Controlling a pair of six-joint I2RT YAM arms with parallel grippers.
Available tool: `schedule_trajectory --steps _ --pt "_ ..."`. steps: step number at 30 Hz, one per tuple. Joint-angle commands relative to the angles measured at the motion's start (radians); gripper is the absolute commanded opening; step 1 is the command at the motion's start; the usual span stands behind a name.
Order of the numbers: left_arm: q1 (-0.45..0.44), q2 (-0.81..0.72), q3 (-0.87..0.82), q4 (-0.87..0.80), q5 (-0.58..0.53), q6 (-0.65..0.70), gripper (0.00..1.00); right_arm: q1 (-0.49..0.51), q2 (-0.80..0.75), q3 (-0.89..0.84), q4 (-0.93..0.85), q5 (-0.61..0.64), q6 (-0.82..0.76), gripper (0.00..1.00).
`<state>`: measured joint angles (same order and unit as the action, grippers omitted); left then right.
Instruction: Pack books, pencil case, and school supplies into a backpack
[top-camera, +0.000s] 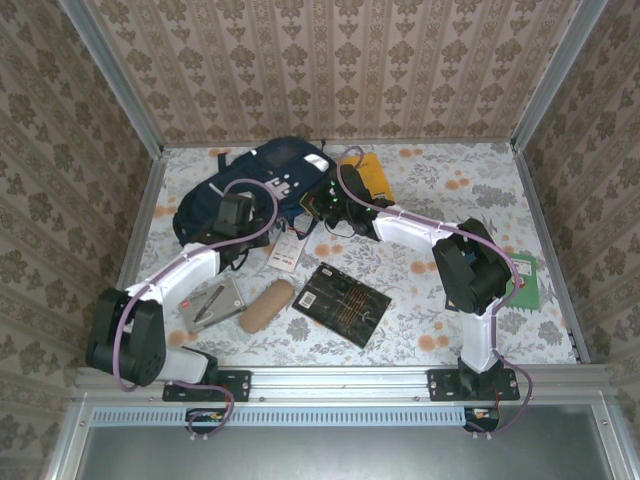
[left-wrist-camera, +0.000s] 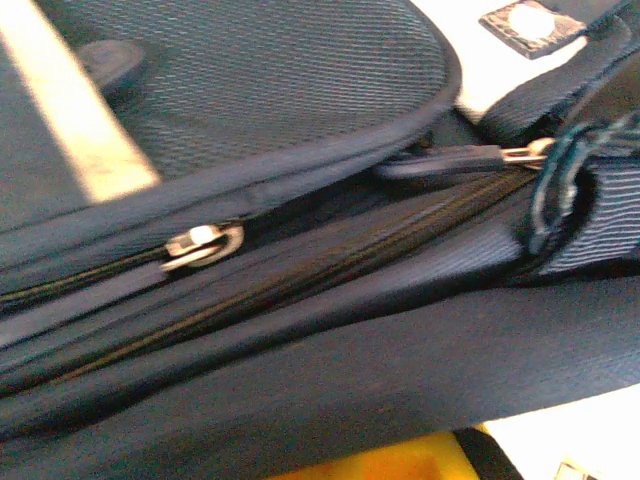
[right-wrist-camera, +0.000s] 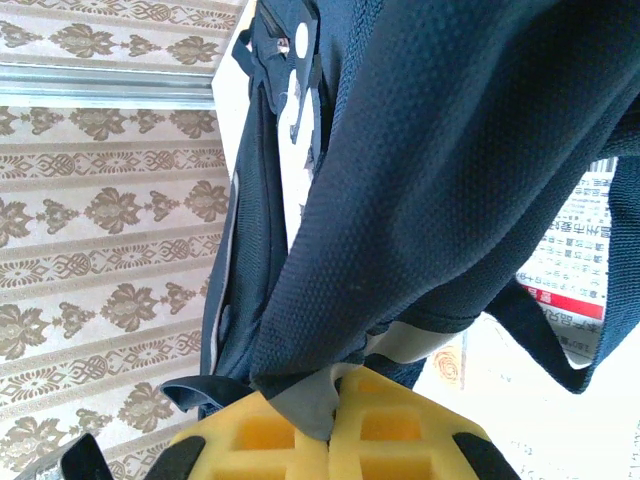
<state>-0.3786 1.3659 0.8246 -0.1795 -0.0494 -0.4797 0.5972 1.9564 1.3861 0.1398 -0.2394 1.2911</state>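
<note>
Right claw (right-wrist-camera: 330, 435): its yellow pads (right-wrist-camera: 400, 440) are clamped together on a pale grey strip of the backpack (right-wrist-camera: 450, 160), whose navy cloth hangs over the claw in the right wrist view. In the overhead view this claw (top-camera: 330, 198) meets the right-hand edge of the backpack (top-camera: 255, 180).

Left claw (top-camera: 240, 205): drawn together and set on the front of the backpack. In the left wrist view a thick navy fold lies across a yellow pad (left-wrist-camera: 390, 465); whether cloth is pinched cannot be told. Beyond the fold run two closed zip lines, each with a metal zip pull (left-wrist-camera: 203, 243), and above them a mesh panel crossed by a white stripe (left-wrist-camera: 75, 110).

The backpack lies flat at the rear left of the flowered worktop (top-camera: 450, 190).

- Yellow book (top-camera: 372, 175): just beside the backpack's right side, partly under the right arm.
- White packet (top-camera: 285, 252) with red print: directly in front of the backpack, between the arms; also seen past the cloth from the right wrist (right-wrist-camera: 575, 270).
- Nearer the front edge, from left to right: grey flat piece (top-camera: 212, 303), tan pencil case (top-camera: 265, 305), black book (top-camera: 342, 303), lying close together. The pencil case and the black book lie at a slant.
- Green book (top-camera: 522, 280): well apart at the right edge, partly hidden by the right arm's elbow.
</note>
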Motion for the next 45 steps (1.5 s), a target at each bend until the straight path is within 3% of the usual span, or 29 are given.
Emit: schedule_trajectory --steps 1,5,9,12,17,23,28,33,41,45 --pt "0.041 -0.045 -0.019 -0.025 -0.034 -0.010 0.00 -0.030 -0.078 -0.006 0.032 -0.009 0.024 0.00" --pt "0.040 -0.044 -0.024 0.004 0.050 -0.003 0.00 -0.026 -0.062 0.010 0.044 -0.033 0.033 0.00" --pt "0.040 -0.037 -0.019 0.021 0.080 -0.023 0.36 -0.023 -0.057 0.019 0.036 -0.040 0.028 0.00" --pt "0.040 -0.036 -0.006 0.014 0.109 -0.069 0.50 -0.023 -0.064 0.010 0.039 -0.038 0.024 0.00" --pt "0.040 -0.048 -0.024 0.056 0.225 -0.247 0.51 -0.022 -0.063 -0.001 0.066 -0.055 0.030 0.00" --pt "0.029 -0.056 -0.155 0.305 0.327 -0.431 0.51 -0.016 -0.056 0.006 0.112 -0.078 0.063 0.00" --pt "-0.003 -0.030 -0.165 0.375 0.354 -0.450 0.57 -0.010 -0.059 0.028 0.090 -0.073 0.052 0.00" --pt "-0.037 -0.020 -0.146 0.337 0.297 -0.411 0.61 -0.007 -0.059 0.030 0.085 -0.074 0.048 0.00" --pt "0.037 -0.033 -0.099 0.199 0.260 -0.348 0.84 -0.004 -0.083 -0.002 0.080 -0.074 0.027 0.00" --pt "0.086 -0.013 -0.073 0.185 0.273 -0.351 0.88 0.001 -0.083 -0.021 0.080 -0.090 0.014 0.00"
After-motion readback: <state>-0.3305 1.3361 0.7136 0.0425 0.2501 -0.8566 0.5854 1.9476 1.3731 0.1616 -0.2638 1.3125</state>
